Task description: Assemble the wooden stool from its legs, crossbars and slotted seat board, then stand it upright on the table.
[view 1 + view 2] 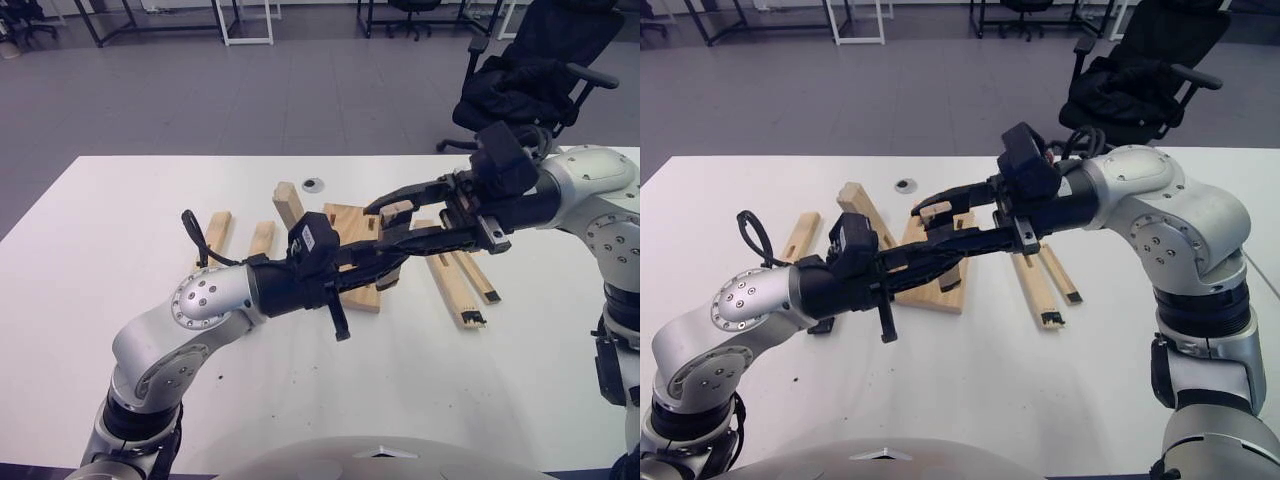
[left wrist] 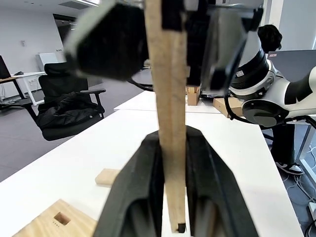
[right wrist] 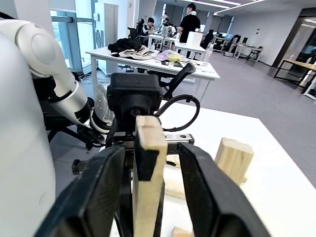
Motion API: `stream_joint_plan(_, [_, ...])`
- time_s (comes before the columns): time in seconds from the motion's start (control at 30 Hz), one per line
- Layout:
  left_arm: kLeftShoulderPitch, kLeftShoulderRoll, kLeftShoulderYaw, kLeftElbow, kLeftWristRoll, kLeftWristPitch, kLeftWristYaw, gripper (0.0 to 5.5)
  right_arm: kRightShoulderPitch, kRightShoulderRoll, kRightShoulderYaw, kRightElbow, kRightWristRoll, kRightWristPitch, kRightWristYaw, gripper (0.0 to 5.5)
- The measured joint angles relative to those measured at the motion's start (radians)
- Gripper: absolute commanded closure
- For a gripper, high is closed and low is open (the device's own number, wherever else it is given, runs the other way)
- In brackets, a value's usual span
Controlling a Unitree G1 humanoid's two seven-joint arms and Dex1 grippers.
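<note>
Wooden bar (image 2: 170,123) sits clamped in my left claw (image 2: 173,136) above the seat board (image 1: 345,217); my right claw (image 3: 150,148) straddles its far end, fingers (image 3: 207,197) slightly apart, letting go after handing it over.

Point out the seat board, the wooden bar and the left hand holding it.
seat board (image 2: 49,228), left wrist view, top face beside a slot.
wooden bar (image 2: 165,74), left wrist view, mid-length.
left hand (image 2: 173,138), left wrist view, between its fingertips.

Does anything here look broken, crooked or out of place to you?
Nothing looks damaged or spilled, just unassembled. The seat board lies flat with loose sticks scattered around it at mixed angles. The left claw holds one stick in the air, its far end inside the open right claw.
</note>
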Motion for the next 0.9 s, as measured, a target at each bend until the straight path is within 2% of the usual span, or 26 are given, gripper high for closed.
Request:
stream_joint_plan(0.1, [-0.03,-0.041,0.102,0.03,-0.102,-0.005,0.083,5.12,0.054,-0.023,-0.184,0.077,0.082,0.031,-0.102,2.79])
stream_joint_plan(0.17, [-0.108,-0.067,0.216,0.065,-0.255,-0.046,0.181,5.12,0.057,-0.013,-0.266,0.169,0.086,0.02,-0.183,2.79])
stream_joint_plan(0.2, [-0.186,-0.07,0.32,0.117,-0.393,-0.096,0.278,5.12,0.062,0.009,-0.306,0.222,0.081,0.002,-0.234,2.79])
stream_joint_plan(0.3, [-0.298,-0.009,0.583,0.27,-0.598,-0.223,0.457,5.12,0.136,0.085,-0.357,0.306,0.035,-0.056,-0.345,2.79])
stream_joint_plan(0.4, [-0.172,0.046,0.714,0.428,-0.555,-0.26,0.44,5.12,0.232,0.184,-0.359,0.346,-0.056,-0.137,-0.452,2.79])
stream_joint_plan(0.5, [-0.019,0.045,0.633,0.581,-0.325,-0.293,0.37,5.12,0.313,0.272,-0.32,0.354,-0.14,-0.195,-0.523,2.79])
stream_joint_plan(0.57, [0.051,-0.013,0.525,0.631,-0.193,-0.308,0.36,5.12,0.333,0.312,-0.278,0.372,-0.206,-0.238,-0.548,2.79])
stream_joint_plan(0.67, [0.121,-0.147,0.425,0.607,-0.117,-0.31,0.413,5.12,0.366,0.349,-0.236,0.406,-0.284,-0.296,-0.559,2.79])
stream_joint_plan(0.8, [0.278,-0.226,0.405,0.547,-0.032,-0.368,0.424,5.12,0.412,0.385,-0.215,0.428,-0.327,-0.328,-0.561,2.79])
stream_joint_plan(0.9, [0.378,-0.233,0.379,0.502,0.057,-0.395,0.421,5.12,0.414,0.4,-0.211,0.437,-0.332,-0.34,-0.561,2.79])
